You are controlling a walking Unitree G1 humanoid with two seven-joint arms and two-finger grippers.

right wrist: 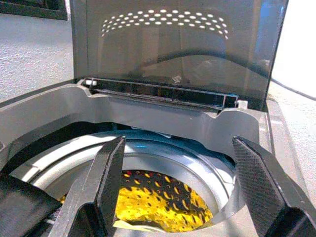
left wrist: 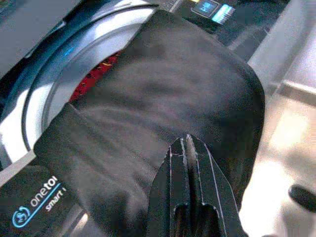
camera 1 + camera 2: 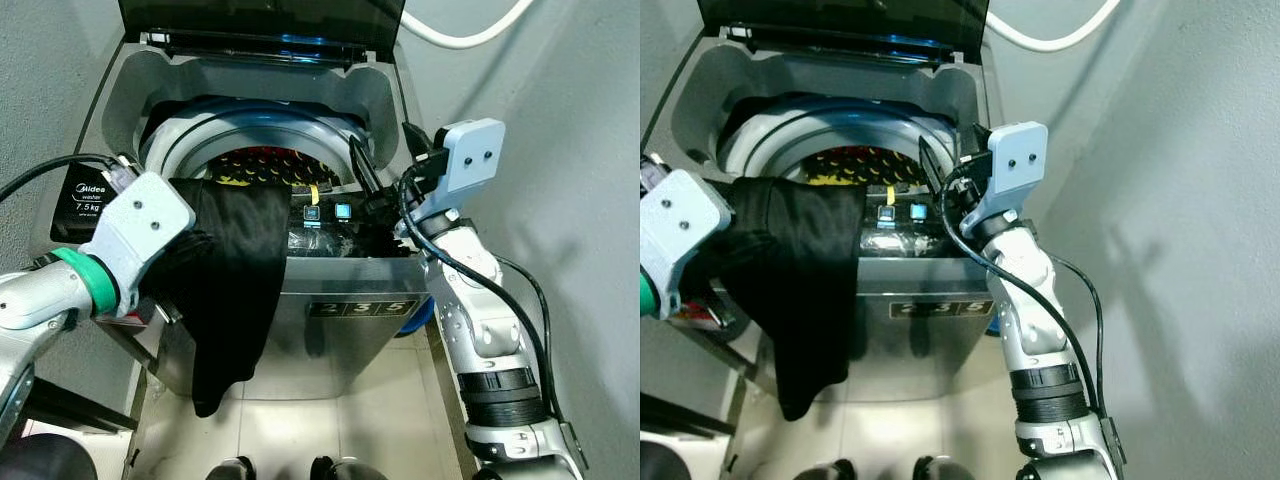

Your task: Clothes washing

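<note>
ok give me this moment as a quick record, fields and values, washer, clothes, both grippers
washer: top-loader, lid raised open
drum: yellow, red and black patterned laundry already inside
black garment: draped over the washer's front rim, most of it hanging down outside
left gripper: fingers closed, pinching the black garment at the front rim
right gripper: fingers open, holding nothing, at the front right of the tub opening
control panel: two lit blue buttons

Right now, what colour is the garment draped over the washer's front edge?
Black garment; clearest in the left eye view.
</note>
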